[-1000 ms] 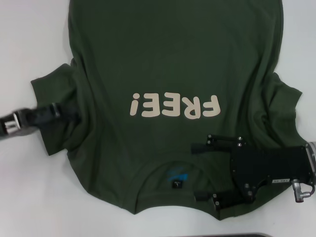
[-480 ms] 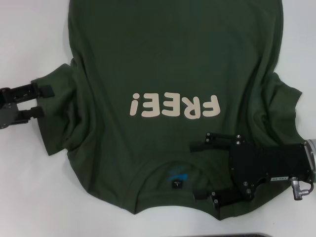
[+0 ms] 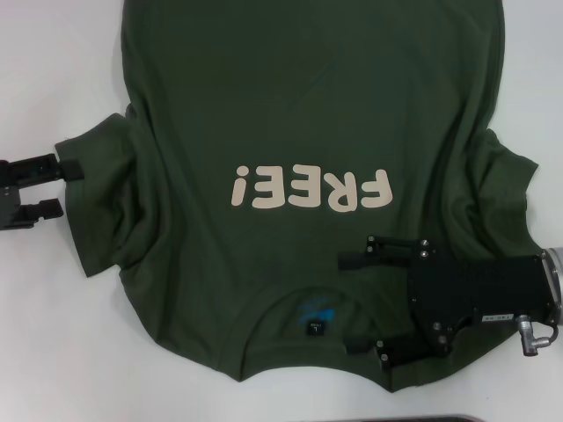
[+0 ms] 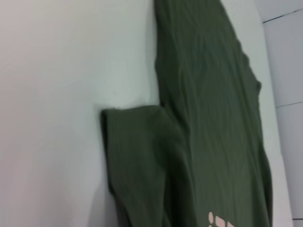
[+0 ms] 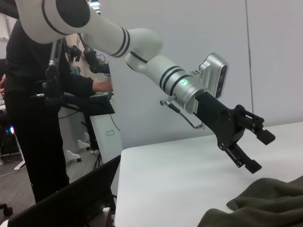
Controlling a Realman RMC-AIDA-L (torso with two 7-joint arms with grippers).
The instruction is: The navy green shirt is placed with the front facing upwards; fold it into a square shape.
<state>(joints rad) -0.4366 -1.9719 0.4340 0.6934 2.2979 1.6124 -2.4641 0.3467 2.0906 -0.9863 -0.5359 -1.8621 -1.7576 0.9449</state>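
A: Where does the shirt (image 3: 308, 176) lie?

B: It is spread across the white table (image 3: 53, 334) and fills most of the head view, running off the top edge. The front faces up, with the cream lettering (image 3: 310, 188) near the middle of the frame, upside down from this view. The collar sits at the lower centre, with a small black label (image 3: 317, 329) and a patch of teal print just above it.

A: And the sleeves?

B: One sleeve (image 3: 101, 198) sticks out at the left of the frame, rumpled where it meets the body. The other sleeve (image 3: 510, 189) bunches up at the right edge.

A: Where is the left gripper (image 3: 54, 187)?

B: At the far left edge of the head view, level with that left sleeve. Its two fingers are spread; the upper fingertip (image 3: 70, 167) is at the sleeve's edge, the lower one is over bare table, and nothing is held between them. In the right wrist view the same gripper (image 5: 258, 150) hangs above the table with its fingers apart.

A: And the right gripper (image 3: 352, 303)?

B: In the lower right of the head view, over the shoulder area of the shirt, beside the collar. Its fingers are spread wide and point toward the collar, and I cannot tell whether they touch the cloth. They hold nothing.

A: What does the left wrist view show?

B: Only the sleeve (image 4: 142, 161) and the side of the shirt on the table.
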